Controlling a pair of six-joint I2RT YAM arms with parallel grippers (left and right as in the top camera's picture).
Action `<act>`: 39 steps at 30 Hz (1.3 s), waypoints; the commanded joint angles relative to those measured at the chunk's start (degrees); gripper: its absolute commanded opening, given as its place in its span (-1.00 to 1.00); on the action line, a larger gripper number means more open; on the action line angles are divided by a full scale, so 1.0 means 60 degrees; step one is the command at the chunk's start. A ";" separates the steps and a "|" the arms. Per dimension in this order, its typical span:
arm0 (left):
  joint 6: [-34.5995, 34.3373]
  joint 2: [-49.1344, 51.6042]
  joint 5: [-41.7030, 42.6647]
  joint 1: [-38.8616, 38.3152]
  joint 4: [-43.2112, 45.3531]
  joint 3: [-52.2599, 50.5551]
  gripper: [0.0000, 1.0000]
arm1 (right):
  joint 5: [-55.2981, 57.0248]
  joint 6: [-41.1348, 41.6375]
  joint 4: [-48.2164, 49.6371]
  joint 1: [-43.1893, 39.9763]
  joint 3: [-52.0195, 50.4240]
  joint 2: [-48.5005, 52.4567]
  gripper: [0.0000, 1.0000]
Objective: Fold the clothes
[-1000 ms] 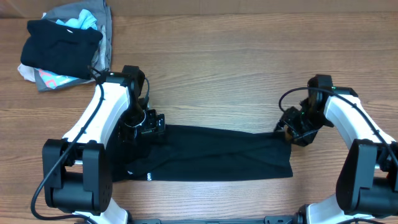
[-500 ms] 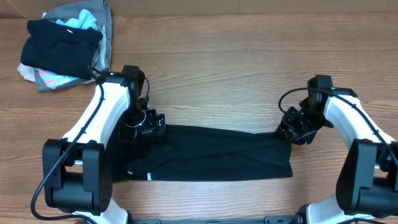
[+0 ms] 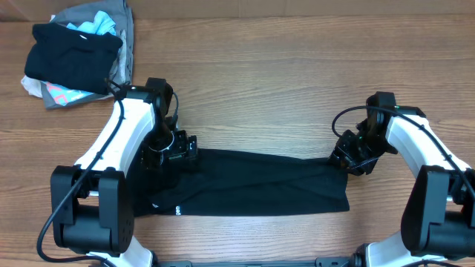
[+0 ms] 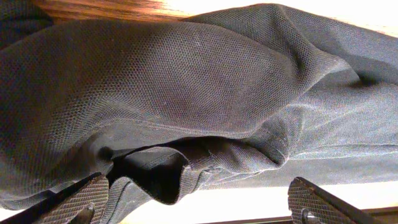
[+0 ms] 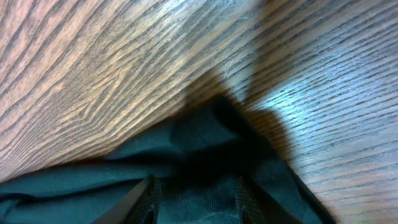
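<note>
at t-shirt [image 3: 252,185] ends — left fingers [image 4: 74,200] spread wide, right fingers [image 5: 144,198] part open at corner

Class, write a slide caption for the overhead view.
Left gripper and right gripper at opposite ends of a black T-shirt on the wooden table.

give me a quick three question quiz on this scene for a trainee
1. True or false: the heap of garments lies on the black T-shirt.
2. The left tool has its jaws: A wide apart, B pressed together.
3. Which tool is at the T-shirt's right-hand end in the overhead view?
Key: 1 false, the heap sits apart at the far left corner of the table; 2 A; 3 the right tool.
</note>
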 commanded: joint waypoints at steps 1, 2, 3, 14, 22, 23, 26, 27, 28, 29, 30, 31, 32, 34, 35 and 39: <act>0.0117 0.0069 0.0007 0.0000 0.0007 -0.0044 0.89 | 0.0015 0.0011 0.0004 0.0040 -0.0058 0.0033 -0.13; 0.0117 0.0069 0.0007 0.0000 0.0007 -0.0044 0.89 | 0.0015 0.0011 -0.0004 0.0051 -0.0058 0.0033 -0.13; 0.0117 0.0069 0.0007 0.0000 0.0004 -0.0044 0.89 | 0.0018 0.0011 -0.0004 0.0062 -0.0058 0.0033 -0.13; 0.0117 0.0069 0.0011 0.0000 0.0011 -0.0044 0.89 | 0.0310 0.0441 -0.0025 0.0816 -0.0127 0.0033 -0.14; 0.0189 0.0069 0.0011 0.0000 -0.0018 -0.0044 0.89 | 0.1275 0.0882 -0.0149 0.1290 -0.0175 0.0033 -0.07; 0.0189 0.0069 0.0011 0.0000 -0.0015 -0.0044 0.89 | 0.1279 0.0878 -0.0153 0.1286 -0.0186 0.0033 -0.07; 0.0193 0.0069 0.0011 0.0000 -0.0029 -0.0044 0.89 | 0.1461 0.0882 -0.0142 0.1286 -0.0211 0.0033 -0.18; 0.0193 0.0069 0.0011 0.0000 -0.0036 -0.0044 0.89 | 0.1548 0.0878 -0.0142 0.1286 -0.0215 0.0033 -0.25; 0.0193 0.0069 0.0011 0.0000 -0.0044 -0.0044 0.89 | 0.1606 0.0878 -0.0146 0.1286 -0.0222 0.0033 -0.32; 0.0193 0.0069 0.0007 0.0000 -0.0047 -0.0044 0.89 | 0.1632 0.0878 -0.0146 0.1286 -0.0222 0.0033 -0.38; 0.0197 0.0069 0.0007 0.0000 -0.0051 -0.0044 0.89 | 0.1632 0.0882 -0.0146 0.1286 -0.0222 0.0033 -0.47; 0.0193 0.0069 0.0011 0.0000 -0.0047 -0.0044 0.89 | 0.1625 0.0918 -0.0157 0.1286 -0.0222 0.0033 -0.58; 0.0197 0.0069 0.0011 0.0000 -0.0047 -0.0044 0.89 | 0.1628 0.1009 -0.0197 0.1286 -0.0222 0.0033 -0.69; 0.0197 0.0069 0.0007 0.0000 -0.0047 -0.0044 0.89 | 0.1596 0.1056 -0.0288 0.1286 -0.0219 0.0029 -0.83; 0.0197 0.0069 0.0007 0.0000 -0.0044 -0.0044 0.89 | 0.1599 0.1056 -0.0386 0.1286 -0.0189 0.0029 -0.89; 0.0200 0.0069 0.0007 0.0000 -0.0073 -0.0044 0.89 | 0.1632 0.1049 -0.1315 0.1286 0.0302 0.0029 -0.92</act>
